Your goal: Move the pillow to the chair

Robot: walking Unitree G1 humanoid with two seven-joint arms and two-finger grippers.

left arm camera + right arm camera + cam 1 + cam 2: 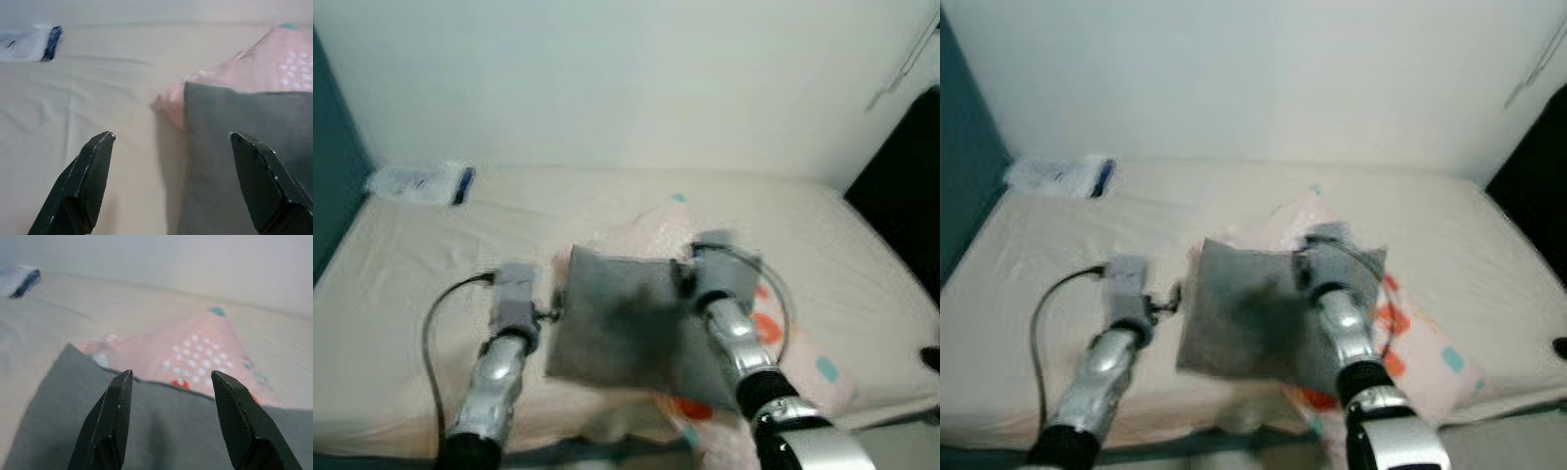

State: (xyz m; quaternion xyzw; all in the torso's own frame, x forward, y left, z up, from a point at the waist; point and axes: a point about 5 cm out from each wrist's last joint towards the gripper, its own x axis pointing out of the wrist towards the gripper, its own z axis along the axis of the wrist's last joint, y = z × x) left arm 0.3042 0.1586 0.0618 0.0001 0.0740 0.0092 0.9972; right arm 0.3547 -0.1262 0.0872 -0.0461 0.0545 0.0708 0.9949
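1. Grey pillow (626, 328) lies flat on the bed (401, 323), near the front edge, roughly centred between the two arms; dark smudge in its middle.
2. It rests partly on top of a pink patterned pillow (803, 357), which sticks out behind it and to the robot's right, with white dots, orange and teal patches.
3. Left gripper (171, 183) sits at the grey pillow's left edge, fingers spread wide, holding nothing; one finger (85, 186) over bare sheet, the other (266, 188) over grey fabric. Contact with the pillow can't be told.
4. Right gripper (171, 423) is above the grey pillow's right part, fingers apart, nothing between them; fingertips (115, 421) over grey fabric close to the seam where the pink pillow starts.
5. Both silver arms reach forward from the bottom of the head views, a black cable looping off each wrist.
6. White packet with a dark blue end (421, 183) lies at the far left corner of the bed, well apart from the pillows.
7. Plain pale wall (626, 78) behind the bed; dark teal surface (331, 186) at far left, dark shape (906, 186) at far right.
8. Head views are slightly blurred.
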